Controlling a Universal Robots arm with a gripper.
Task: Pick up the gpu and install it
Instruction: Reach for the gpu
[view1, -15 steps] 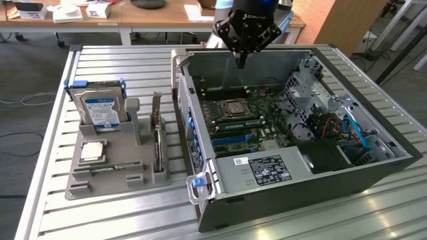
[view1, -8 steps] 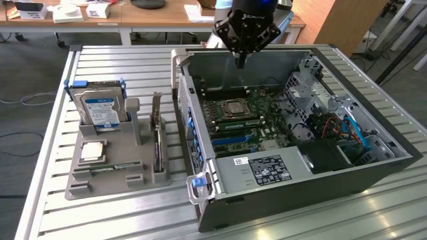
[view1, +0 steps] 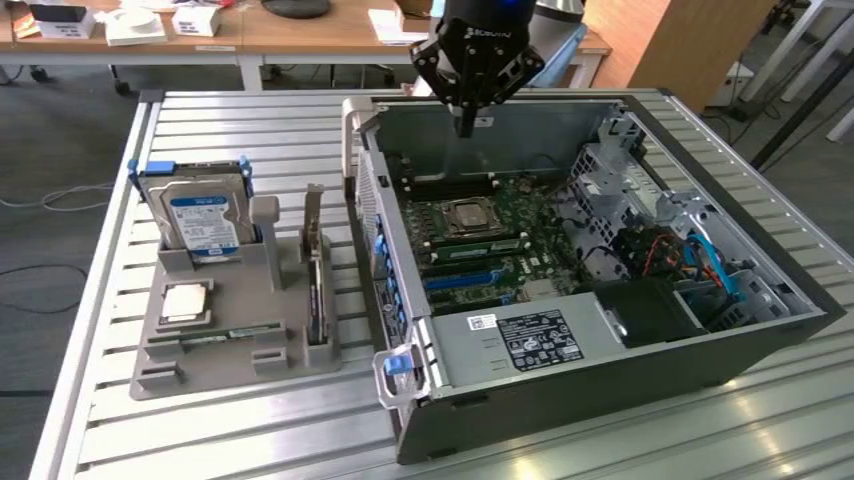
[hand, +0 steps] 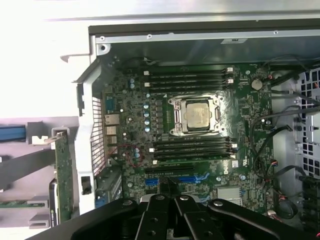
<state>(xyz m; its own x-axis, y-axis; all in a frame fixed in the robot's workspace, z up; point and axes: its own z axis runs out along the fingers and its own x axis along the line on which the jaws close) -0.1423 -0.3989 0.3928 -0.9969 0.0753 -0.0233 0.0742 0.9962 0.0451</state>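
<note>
The gpu (view1: 315, 262) stands on edge in a slot of the grey holder (view1: 200, 375), on the exterior view's left of the open computer case (view1: 534, 400). In the wrist view the gpu (hand: 63, 175) appears as a thin green card with a pale bracket at its end. My gripper (view1: 465, 125) hangs above the far end of the case, well away from the gpu, shut with nothing between its fingers. From the wrist camera, the gripper (hand: 170, 189) hovers over the motherboard (hand: 200, 115) near the blue expansion slots (hand: 192, 178).
The holder also carries a silver hard drive (view1: 203, 215) with a blue label, a processor (view1: 184, 300) and a memory stick (view1: 220, 335). Everything rests on a slatted metal table (view1: 200, 440). Cables and a drive cage (view1: 667, 250) crowd the case's right side.
</note>
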